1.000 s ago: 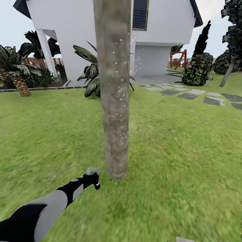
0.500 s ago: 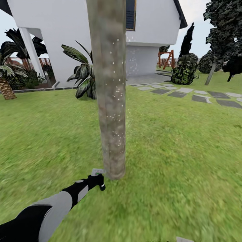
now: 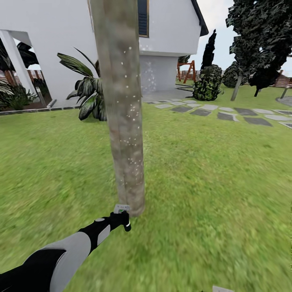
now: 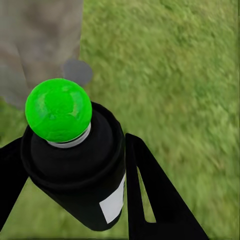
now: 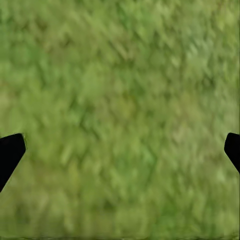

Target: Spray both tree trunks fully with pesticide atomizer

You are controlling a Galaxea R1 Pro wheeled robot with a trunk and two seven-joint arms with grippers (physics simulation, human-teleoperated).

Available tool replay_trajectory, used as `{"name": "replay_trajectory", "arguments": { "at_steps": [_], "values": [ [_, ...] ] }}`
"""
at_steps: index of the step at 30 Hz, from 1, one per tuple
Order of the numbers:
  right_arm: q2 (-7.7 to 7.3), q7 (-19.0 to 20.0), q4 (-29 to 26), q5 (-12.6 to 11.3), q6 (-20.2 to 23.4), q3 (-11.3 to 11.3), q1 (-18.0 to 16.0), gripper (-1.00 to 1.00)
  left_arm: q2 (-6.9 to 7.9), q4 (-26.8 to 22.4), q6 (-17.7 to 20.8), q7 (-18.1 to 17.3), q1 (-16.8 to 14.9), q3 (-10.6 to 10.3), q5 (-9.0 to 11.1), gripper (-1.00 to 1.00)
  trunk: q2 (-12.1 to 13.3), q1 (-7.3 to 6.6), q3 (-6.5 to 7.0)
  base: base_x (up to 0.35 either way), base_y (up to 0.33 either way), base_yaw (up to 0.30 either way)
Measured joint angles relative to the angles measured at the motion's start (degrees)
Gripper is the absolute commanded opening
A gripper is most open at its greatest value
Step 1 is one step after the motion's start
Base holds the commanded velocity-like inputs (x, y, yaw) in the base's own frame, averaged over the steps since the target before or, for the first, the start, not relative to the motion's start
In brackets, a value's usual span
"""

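Note:
A thick grey-brown tree trunk (image 3: pixel 121 121) dotted with tiny white specks rises from the lawn just ahead of me. My left gripper (image 3: pixel 123 221) is shut on the pesticide atomizer (image 3: pixel 121 209), whose white label sits right at the trunk's base. In the left wrist view the atomizer (image 4: pixel 75 160) is a black bottle with a white label and a green ball top, held between the two black fingers (image 4: pixel 150 195), with the trunk (image 4: pixel 40 45) close behind it. My right gripper (image 5: pixel 120 150) is open over bare grass.
A white house (image 3: pixel 56 40) stands behind the trunk with a broad-leaved plant (image 3: pixel 87 87) at its corner. Grey stepping stones (image 3: pixel 227 115) cross the lawn at right towards dark bushes (image 3: pixel 207 83) and a dark-leaved tree (image 3: pixel 259 40). Open grass lies all around.
The view has swung right, sliding the house and trunk leftward in the picture. My left gripper with the atomizer has come closer to the trunk's base.

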Motion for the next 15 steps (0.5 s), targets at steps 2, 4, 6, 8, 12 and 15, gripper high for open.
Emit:
{"name": "replay_trajectory", "arguments": {
  "at_steps": [2,4,6,8,12,15],
  "values": [
    [0.03,0.0,0.0,0.0,0.0,0.0,0.0,1.0,0.0,0.0,0.0,0.0,0.0,0.0,0.0,-1.0,0.0,0.01,0.0,-0.147,0.325,-0.279],
    [0.06,0.0,0.0,0.0,0.0,0.0,0.0,1.0,0.04,0.0,0.0,0.0,0.0,0.0,0.0,-1.0,0.0,0.01,0.0,-0.141,0.326,-0.29],
    [0.06,0.0,0.0,0.0,0.0,0.0,0.0,1.0,0.07,0.0,0.0,0.0,0.0,0.0,0.0,-1.0,0.0,0.01,0.0,-0.13,0.326,-0.293],
    [0.07,0.0,0.0,0.0,0.0,0.0,0.0,1.0,0.08,0.0,0.0,0.0,0.0,0.0,0.0,-1.0,0.0,0.01,0.0,-0.154,0.319,-0.294],
    [0.08,0.0,0.0,0.0,0.0,0.0,0.0,1.0,0.09,0.0,0.0,0.0,0.0,-0.1,0.0,-1.0,0.0,0.02,0.0,-0.226,0.278,-0.244],
    [0.06,0.0,0.0,0.0,0.0,0.0,0.0,1.0,0.08,0.0,0.0,0.0,0.0,-0.1,0.0,-1.0,0.0,0.02,0.0,-0.256,0.258,-0.163]
  ]
}}
